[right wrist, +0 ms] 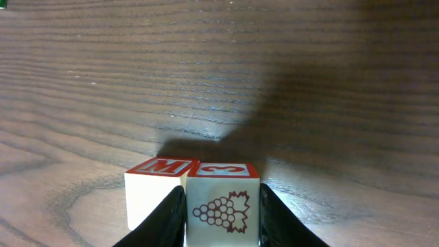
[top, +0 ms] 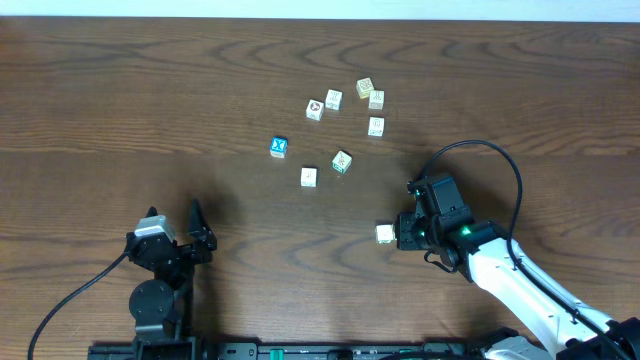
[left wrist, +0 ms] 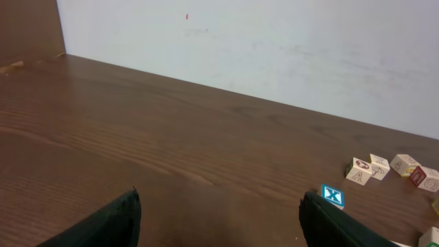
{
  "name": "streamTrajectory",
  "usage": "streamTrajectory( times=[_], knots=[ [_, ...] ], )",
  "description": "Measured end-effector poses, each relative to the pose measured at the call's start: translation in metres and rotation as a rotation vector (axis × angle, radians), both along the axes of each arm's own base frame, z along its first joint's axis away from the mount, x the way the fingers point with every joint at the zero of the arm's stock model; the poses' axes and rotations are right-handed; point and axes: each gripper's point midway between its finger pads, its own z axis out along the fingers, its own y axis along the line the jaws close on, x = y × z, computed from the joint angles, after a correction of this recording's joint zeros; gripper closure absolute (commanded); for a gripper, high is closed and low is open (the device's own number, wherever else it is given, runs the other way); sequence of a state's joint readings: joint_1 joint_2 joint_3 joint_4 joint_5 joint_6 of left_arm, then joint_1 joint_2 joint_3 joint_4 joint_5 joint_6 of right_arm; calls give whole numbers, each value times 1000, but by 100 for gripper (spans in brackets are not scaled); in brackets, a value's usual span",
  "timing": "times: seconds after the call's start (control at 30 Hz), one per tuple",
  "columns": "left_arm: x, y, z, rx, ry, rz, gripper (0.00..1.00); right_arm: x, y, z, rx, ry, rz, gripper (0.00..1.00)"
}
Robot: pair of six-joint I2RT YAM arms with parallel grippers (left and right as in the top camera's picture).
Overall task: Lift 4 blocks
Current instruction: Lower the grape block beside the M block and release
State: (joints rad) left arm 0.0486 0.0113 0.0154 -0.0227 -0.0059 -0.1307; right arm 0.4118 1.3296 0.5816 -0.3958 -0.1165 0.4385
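A dark brown wooden table [top: 120, 120] is filling every view, with a plain white wall [left wrist: 274, 41] running behind its far edge. No cube is showing clear of the table; as far as the views show, each one is sitting on the wood. The right gripper [right wrist: 222, 214] is bracketing a small cream wooden cube with a red-bordered side and grapes printed on its top, the grape cube [right wrist: 223, 171]. Its fingers are lying close against both flanks, but I cannot tell whether they are squeezing or merely resting there. A like cube with a red M on its side, the M cube [right wrist: 154, 195], is standing against the grape cube, outside the fingers. The left gripper [left wrist: 221, 216] is hanging open and empty, well apart from every cube. Counting from overhead, a loose cluster of eight is lying near the table's middle: seven cream wooden letter cubes [top: 334, 99] and one blue-faced cube [top: 279, 147]. The pair by the right gripper is making ten, though overhead is showing only one of that pair clearly. As a judgement, the pair standing apart from the cluster is suggesting the job is partway, perhaps two of four lifts handled, with the remaining lifts likely coming from the cluster.
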Motion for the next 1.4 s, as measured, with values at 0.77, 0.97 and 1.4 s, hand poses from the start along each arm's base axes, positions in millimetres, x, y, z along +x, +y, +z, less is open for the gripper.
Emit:
streamTrajectory(
  times=[0.77,0.97,1.4],
  knots=[
    [0,0,0,0,0,0,26,-3,-2,-2,-8,14,-2,61],
    [0,0,0,0,0,0,26,-3,-2,-2,-9,12,2,72],
    [0,0,0,0,0,0,26,-2,-3,-2,-14,11,-6,58]
  ],
)
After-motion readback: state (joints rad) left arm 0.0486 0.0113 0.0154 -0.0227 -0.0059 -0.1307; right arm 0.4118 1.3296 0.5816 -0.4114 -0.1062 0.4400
